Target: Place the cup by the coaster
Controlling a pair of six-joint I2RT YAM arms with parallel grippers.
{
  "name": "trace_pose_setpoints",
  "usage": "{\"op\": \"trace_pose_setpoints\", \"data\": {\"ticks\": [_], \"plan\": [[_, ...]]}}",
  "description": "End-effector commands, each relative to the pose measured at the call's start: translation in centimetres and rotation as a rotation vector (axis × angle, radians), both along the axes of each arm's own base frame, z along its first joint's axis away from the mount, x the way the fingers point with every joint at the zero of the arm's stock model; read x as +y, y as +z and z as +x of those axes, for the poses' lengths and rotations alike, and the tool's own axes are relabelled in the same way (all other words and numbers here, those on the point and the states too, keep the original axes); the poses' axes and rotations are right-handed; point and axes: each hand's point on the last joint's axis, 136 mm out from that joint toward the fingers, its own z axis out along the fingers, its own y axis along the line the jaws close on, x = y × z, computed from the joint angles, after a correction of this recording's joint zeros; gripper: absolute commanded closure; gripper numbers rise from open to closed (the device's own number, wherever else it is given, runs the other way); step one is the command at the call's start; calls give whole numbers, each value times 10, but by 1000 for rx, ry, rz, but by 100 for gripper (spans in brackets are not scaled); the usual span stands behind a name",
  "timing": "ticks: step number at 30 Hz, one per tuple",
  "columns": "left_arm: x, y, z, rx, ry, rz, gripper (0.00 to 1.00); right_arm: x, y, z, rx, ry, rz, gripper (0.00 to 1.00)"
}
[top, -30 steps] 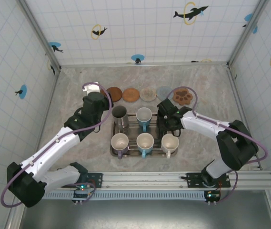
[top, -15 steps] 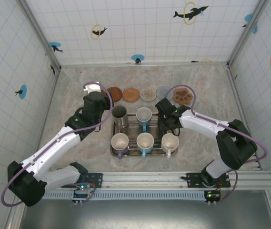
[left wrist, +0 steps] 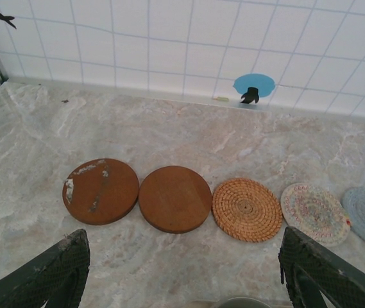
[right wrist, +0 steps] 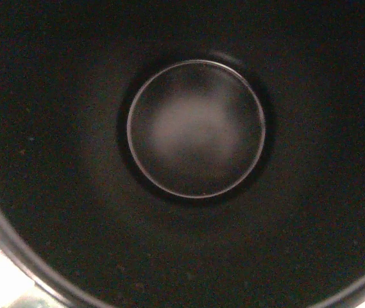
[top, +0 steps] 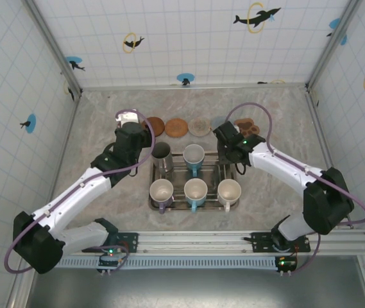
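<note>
Right gripper [top: 233,145] now sits over the back edge of the tray [top: 183,206], a short way farther from the bases than a second ago, when it hung over the tray's back right slot. That slot is bare metal now. The right wrist view looks straight down into the dark cup [right wrist: 195,128], round base centred and wall close all round, so I judge the jaws are drawn in on the cup's wall and the cup rides with the arm, off the tray. The grip itself is hidden under the wrist from above. The cup hangs over the tray's back right corner, with the wrist partly covering the blue coaster [top: 219,121] and the paw coaster [top: 249,127]; whether it is touching the table, I cannot tell. Left gripper [top: 135,131] has crept slightly toward the back wall, its fingers [left wrist: 60,276] spread wide and holding nothing, facing the scuffed wooden coaster [left wrist: 101,190] and the woven coaster [left wrist: 246,209]. The steel cup [top: 161,154] and the blue mug [top: 194,156] stand unmoved on the tray. Meaning: the pick looks done and the carry under way. What remains is to lower the cup onto bare table beside a coaster, not on top of one, then release.
</note>
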Motion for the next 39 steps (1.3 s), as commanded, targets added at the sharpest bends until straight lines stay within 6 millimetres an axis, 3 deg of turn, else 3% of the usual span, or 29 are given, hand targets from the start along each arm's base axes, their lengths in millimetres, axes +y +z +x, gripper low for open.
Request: {"op": "trace_pose_setpoints", "data": {"ticks": [1,10,21,30,39], "plan": [[-4,2,2,-8,-20,11,22,-10,37,26,-116,-39,34,100],[-5,-1,5,-1,-15,26,22,-49,52,61,-186,-137,45,100],[-10,-2,10,4,-25,30,22,-85,45,110,-222,-232,79,100],[-7,-4,11,3,-12,51,22,-83,30,149,-212,-238,99,100],[-6,-5,12,5,-5,59,22,-79,8,170,-189,-235,79,100]]}}
